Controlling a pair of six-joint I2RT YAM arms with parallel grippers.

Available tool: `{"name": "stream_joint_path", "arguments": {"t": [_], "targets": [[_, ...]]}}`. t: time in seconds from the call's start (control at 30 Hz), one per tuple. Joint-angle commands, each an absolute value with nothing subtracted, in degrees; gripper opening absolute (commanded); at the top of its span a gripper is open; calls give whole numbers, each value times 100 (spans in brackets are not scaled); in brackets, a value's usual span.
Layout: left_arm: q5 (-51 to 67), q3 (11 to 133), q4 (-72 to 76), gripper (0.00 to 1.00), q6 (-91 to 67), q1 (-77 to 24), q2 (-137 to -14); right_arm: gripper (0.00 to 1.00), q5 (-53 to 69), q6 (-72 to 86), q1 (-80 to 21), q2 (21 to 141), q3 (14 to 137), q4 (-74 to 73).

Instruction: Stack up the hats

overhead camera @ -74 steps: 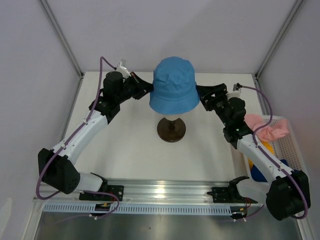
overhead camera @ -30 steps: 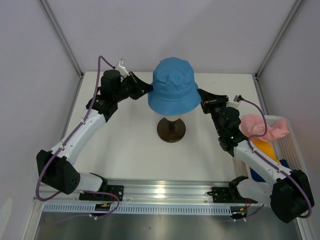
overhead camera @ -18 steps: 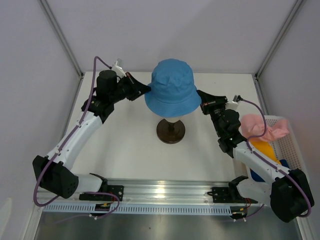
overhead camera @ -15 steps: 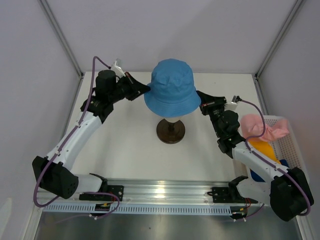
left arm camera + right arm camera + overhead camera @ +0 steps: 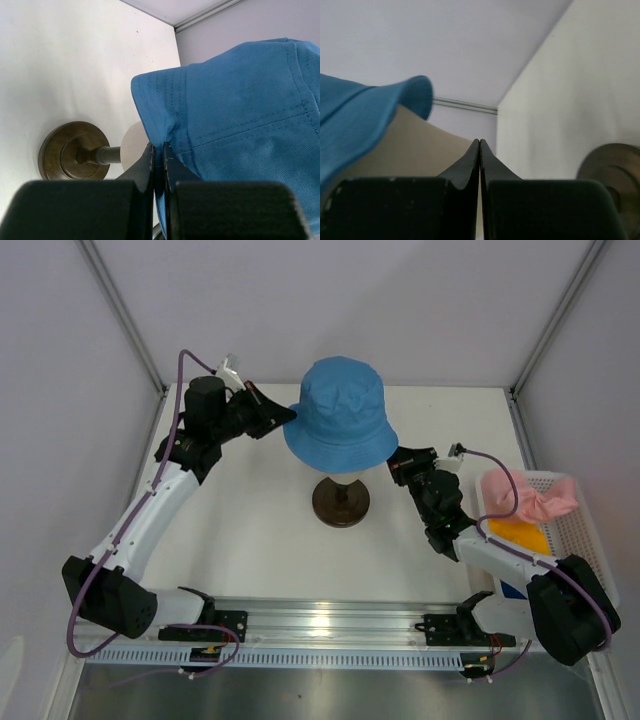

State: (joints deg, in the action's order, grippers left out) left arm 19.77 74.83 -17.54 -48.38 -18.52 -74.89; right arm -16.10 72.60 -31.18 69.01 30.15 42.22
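Left gripper [image 5: 287, 418] is clamped narrow on the edge of the brim of the light blue fabric bucket hat [image 5: 338, 410]. Its wrist view shows the two dark fingers [image 5: 150, 165] nipped together with the stitched blue cloth between them. From that pinch the hat spreads away toward the opposite arm, its crown pointing up. It is draped over the cream egg-shaped head form [image 5: 131, 145], which stands on a thin stem above the dark brown round base [image 5: 340, 502]. The base sits below the gripper and nearer the arm mounts.

Right gripper [image 5: 393, 468] is on the far side of the hat from the left one, just beside and under the opposite brim, pressed fully together and gripping nothing. In its own view the fingertips [image 5: 476, 150] meet in a point, with the blue brim curling above and to one side of them, apart from the fingers. The cream form fills the space beyond.

The move to come seems to turn on the stand's upright axis. The hat has to settle straight down that axis, so the left grip would open and let go of the brim. Only the left arm has hold of it.

Outward from the right gripper, on the side away from the stand, a white slotted plastic basket [image 5: 590, 540] holds the pink fabric hat [image 5: 530, 495] and the yellow-orange fabric hat [image 5: 518, 532]. The right arm is much the nearer to these and looks the likely one to fetch the next hat.
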Motion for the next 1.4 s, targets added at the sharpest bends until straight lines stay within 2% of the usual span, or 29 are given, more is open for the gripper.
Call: {"name": "stream_joint_path", "arguments": {"t": [0.0,0.2,0.27,0.3,0.33,0.4,0.43,0.5,0.53,0.57,0.6,0.73,0.83,0.97,1.13,1.37], "targets": [[1969,7752,-1775,1,-4658,-1740,-7348,0,-1995,6935,-3164,6978,2918,4175],[2065,7699,-1749,1,-4632,-1740,-7348,0,-1960,6768,-3155,6917,2979,4053],[2074,7699,-1749,12,-4597,-1731,-7278,2,-1890,6576,-3094,6742,3067,3877],[2057,7708,-1749,18,-4527,-1723,-7234,8,-1820,6479,-3050,6663,3120,3589],[2039,7708,-1749,35,-4483,-1723,-7181,23,-1741,6347,-2998,6488,3198,3368],[1934,7717,-1837,52,-4317,-1714,-6963,40,-1504,5873,-2770,6277,3619,2380],[1777,7734,-1889,62,-4255,-1714,-6874,55,-1486,5680,-2708,6162,3769,2008],[1531,7726,-2170,71,-4053,-1688,-6541,67,-1494,5180,-2445,5785,4172,974],[1207,7682,-2397,80,-4000,-1679,-6391,79,-1468,5055,-2304,5644,4253,662],[1056,7551,-2443,87,-3886,-1679,-6216,84,-1268,4984,-2120,5355,4332,398],[907,7472,-2469,99,-3850,-1661,-5805,87,-1100,4853,-1674,5205,4455,-66],[98,6865,-2600,99,-3587,-1635,-4768,97,-826,3887,-602,4624,4938,-1324],[-482,6680,-2995,100,-3297,-1644,-4239,99,-1176,2774,268,4693,5569,-2397],[-702,6460,-3515,99,-2814,-1644,-3938,99,-1500,2320,1097,5150,5994,-3443],[-554,6293,-3840,99,-2602,-1635,-3876,99,-1389,2935,1318,5185,5660,-3383],[-273,5960,-3815,100,-2128,-1644,-3762,98,-2039,2865,1415,4852,5239,-3428]]}}
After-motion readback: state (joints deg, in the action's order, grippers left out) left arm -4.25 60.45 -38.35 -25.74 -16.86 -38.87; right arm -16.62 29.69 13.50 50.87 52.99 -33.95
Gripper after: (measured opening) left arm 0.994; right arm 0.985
